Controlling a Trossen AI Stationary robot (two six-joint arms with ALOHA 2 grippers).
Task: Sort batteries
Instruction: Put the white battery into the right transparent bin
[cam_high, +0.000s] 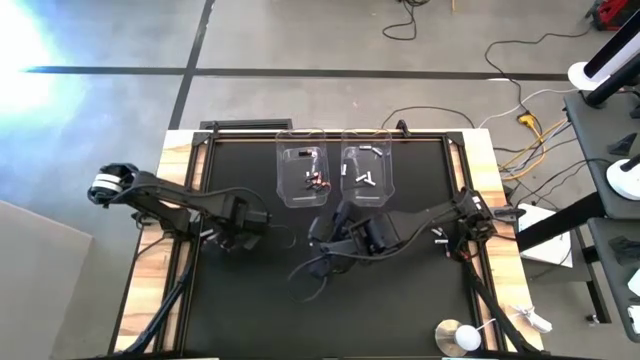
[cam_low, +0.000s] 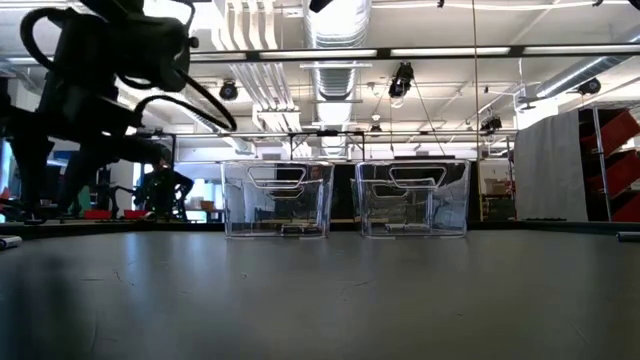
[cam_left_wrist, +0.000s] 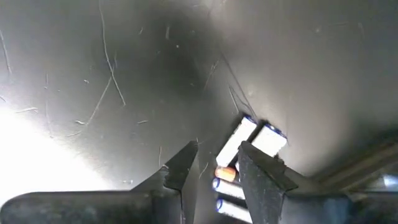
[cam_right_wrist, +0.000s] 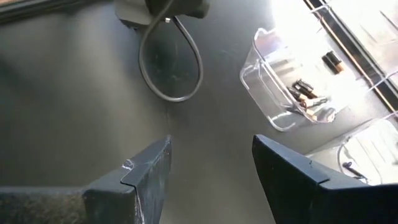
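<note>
A small cluster of batteries (cam_left_wrist: 239, 140) lies on the black mat: two white ones side by side, and an orange-marked one (cam_left_wrist: 225, 174) with more white ones behind it. My left gripper (cam_left_wrist: 217, 155) points down over them, open by a narrow gap. The cluster shows partly in that gap and partly past one finger (cam_left_wrist: 258, 171). In the high view this gripper (cam_high: 235, 232) is at the table's left. My right gripper (cam_right_wrist: 208, 158) hangs open above the middle of the mat, with nothing between its fingers. My left gripper comes at the battery cluster from above, pointing down. One finger (cam_left_wrist: 249, 158) hangs a little above the white batteries.
Two clear tubs stand at the far middle. The left tub (cam_high: 305, 175) holds dark batteries with reddish marks (cam_right_wrist: 305, 90), and the right tub (cam_high: 367, 172) holds white ones. A cable loop (cam_right_wrist: 171, 62) hangs from each arm. A white round object (cam_high: 460, 337) sits at the near right corner.
</note>
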